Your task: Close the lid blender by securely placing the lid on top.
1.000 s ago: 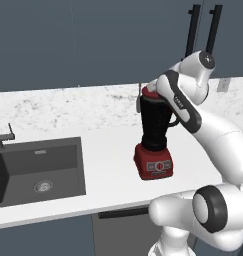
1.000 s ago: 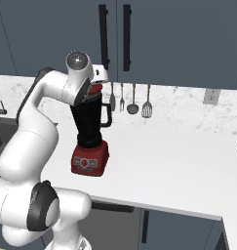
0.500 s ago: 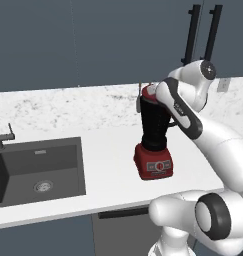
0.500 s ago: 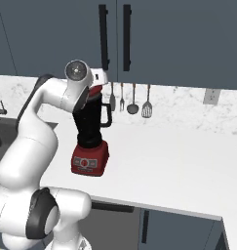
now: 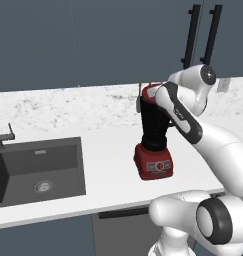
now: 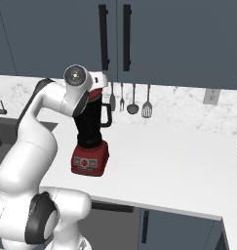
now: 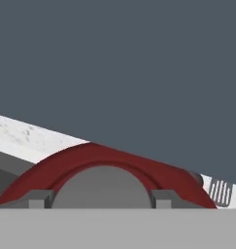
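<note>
The blender stands on the white counter, a dark tapered jar on a red boxy base; its handle faces right in the right base view. The red lid sits at the jar's rim, partly hidden by my hand. In the hand view the lid spreads as a red arc around its grey centre cap. My gripper is shut on the lid, with one fingertip on each side of the cap. I cannot tell whether the lid is fully seated.
A dark sink with a faucet lies left of the blender. Utensils hang on the wall behind it, and a spatula is among them. Dark cabinets with long handles hang above. Open counter stretches to the right.
The arm's upper wrist joint has sunk a little over the jar. The lid stays at the jar's top and the blender has not moved.
</note>
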### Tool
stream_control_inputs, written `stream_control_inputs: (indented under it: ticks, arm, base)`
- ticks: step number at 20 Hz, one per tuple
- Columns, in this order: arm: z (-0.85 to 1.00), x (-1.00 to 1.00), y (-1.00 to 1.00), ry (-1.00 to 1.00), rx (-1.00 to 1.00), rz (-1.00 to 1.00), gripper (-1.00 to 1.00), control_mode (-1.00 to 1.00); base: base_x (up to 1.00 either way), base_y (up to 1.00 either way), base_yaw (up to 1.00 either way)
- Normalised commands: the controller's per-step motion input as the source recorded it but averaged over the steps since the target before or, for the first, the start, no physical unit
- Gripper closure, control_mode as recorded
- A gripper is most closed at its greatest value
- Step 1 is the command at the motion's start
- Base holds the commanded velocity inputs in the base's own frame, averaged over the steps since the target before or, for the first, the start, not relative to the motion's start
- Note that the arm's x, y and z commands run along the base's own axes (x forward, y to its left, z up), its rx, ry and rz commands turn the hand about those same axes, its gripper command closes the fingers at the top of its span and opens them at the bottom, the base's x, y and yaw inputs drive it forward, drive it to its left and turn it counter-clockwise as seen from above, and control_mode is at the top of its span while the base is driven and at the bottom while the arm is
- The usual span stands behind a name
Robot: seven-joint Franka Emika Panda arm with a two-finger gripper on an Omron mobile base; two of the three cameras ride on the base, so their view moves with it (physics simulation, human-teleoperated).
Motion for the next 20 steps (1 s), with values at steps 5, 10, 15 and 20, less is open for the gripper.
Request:
stream_control_inputs:
  ticks: [5, 10, 15, 20]
  arm:
    - [0.0, 0.0, 0.0, 0.01, 0.0, -0.02, 1.0, -1.0]
    - [0.0, 0.0, 0.0, 0.09, 0.0, -0.05, 1.0, -1.0]
    - [-0.01, 0.0, 0.0, 0.13, 0.0, -0.06, 1.0, -1.0]
    - [-0.18, 0.0, -0.12, 0.1, 0.0, -0.03, 1.0, -1.0]
  base:
    - [0.0, 0.0, 0.0]
    - [0.0, 0.0, 0.0]
    - [0.0, 0.0, 0.0]
    - [0.0, 0.0, 0.0]
